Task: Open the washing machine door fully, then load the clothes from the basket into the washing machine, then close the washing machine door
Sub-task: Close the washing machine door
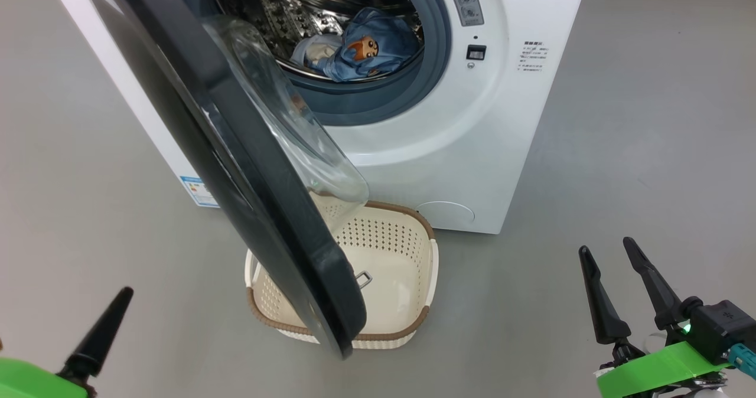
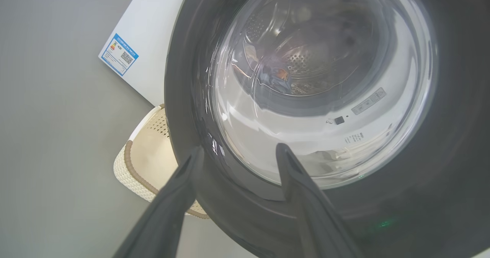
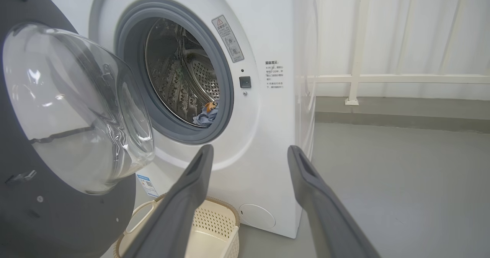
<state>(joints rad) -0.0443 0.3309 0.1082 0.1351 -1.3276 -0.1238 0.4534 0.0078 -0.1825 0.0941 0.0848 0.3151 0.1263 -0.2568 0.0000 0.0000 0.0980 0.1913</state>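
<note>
The washing machine (image 1: pixel 472 120) stands ahead with its glossy black door (image 1: pixel 236 167) swung partway out over the basket (image 1: pixel 407 327). That basket holds no cloth. The light blue clothes (image 1: pixel 360 46) lie inside the steel drum. My left gripper (image 2: pixel 239 149) is open, its tips well short of the door's outer face (image 2: pixel 440 173); one of its fingers (image 1: pixel 100 336) shows at the lower left of the head view. My right gripper (image 1: pixel 607 247) is open and holds nothing, right of the basket and well back from the machine (image 3: pixel 268 32).
Grey floor (image 1: pixel 620 150) stretches to the machine's right and left. A white railing with pale curtain (image 3: pixel 356 78) runs along the wall behind on the right. A blue label sticker (image 2: pixel 118 54) sits low on the machine's side. The door's glass bowl (image 3: pixel 76 108) bulges toward the drum.
</note>
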